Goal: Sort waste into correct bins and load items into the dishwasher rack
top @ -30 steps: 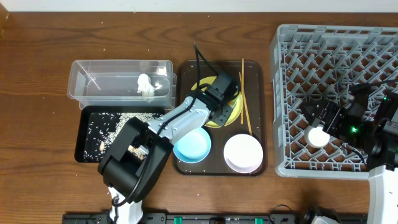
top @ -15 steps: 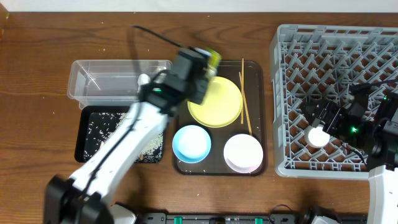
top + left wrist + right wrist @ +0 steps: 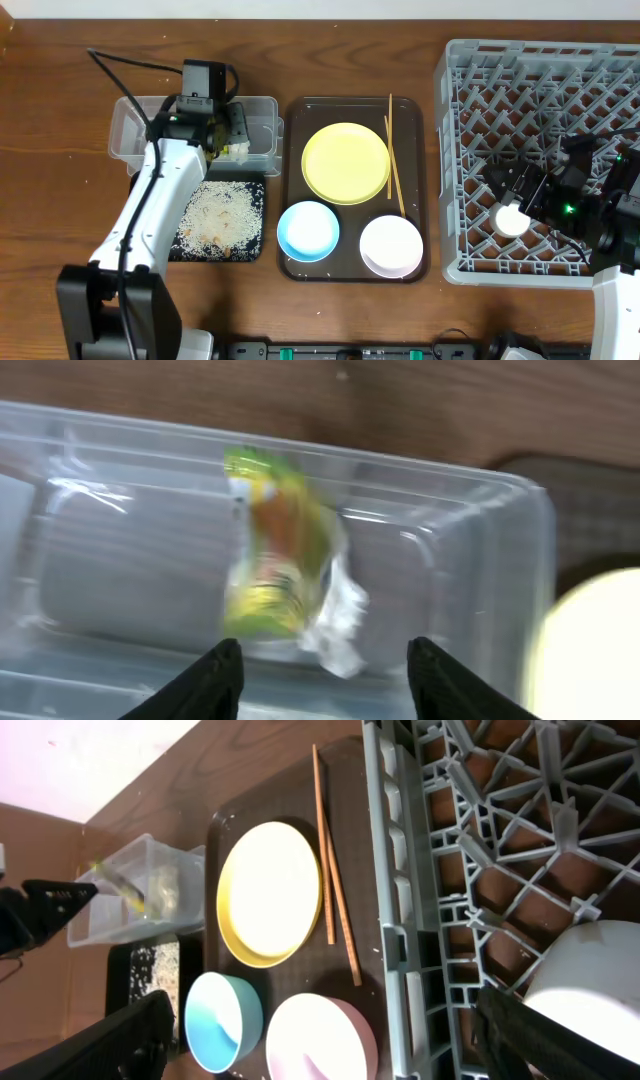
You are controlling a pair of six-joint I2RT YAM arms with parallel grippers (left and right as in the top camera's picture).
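My left gripper (image 3: 212, 138) (image 3: 325, 652) is open above the clear tub (image 3: 136, 138) (image 3: 470, 550). The green, yellow and orange wrapper (image 3: 272, 550) is inside the tub, free of the fingers, beside the white paper scrap (image 3: 238, 151) (image 3: 340, 615). Rice scraps lie in the black tray (image 3: 258, 190). The yellow plate (image 3: 346, 163) (image 3: 268, 892), chopsticks (image 3: 392, 150) (image 3: 328, 870), blue bowl (image 3: 308, 231) (image 3: 222, 1022) and white-pink bowl (image 3: 391, 246) (image 3: 320, 1040) sit on the brown serving tray. My right gripper (image 3: 516, 198) (image 3: 322, 1002) is open over the grey rack (image 3: 540, 90) (image 3: 400, 900), next to the white cup (image 3: 512, 219) (image 3: 590, 980).
The dark brown serving tray (image 3: 415, 130) stands between the bins and the rack. The left arm reaches across the black tray toward the tub. Bare wooden table (image 3: 60, 200) lies left of the bins and along the front.
My left arm swung left from the yellow plate to over the clear tub, carrying the wrapper; the wrapper is now loose in the tub. The right arm has not moved.
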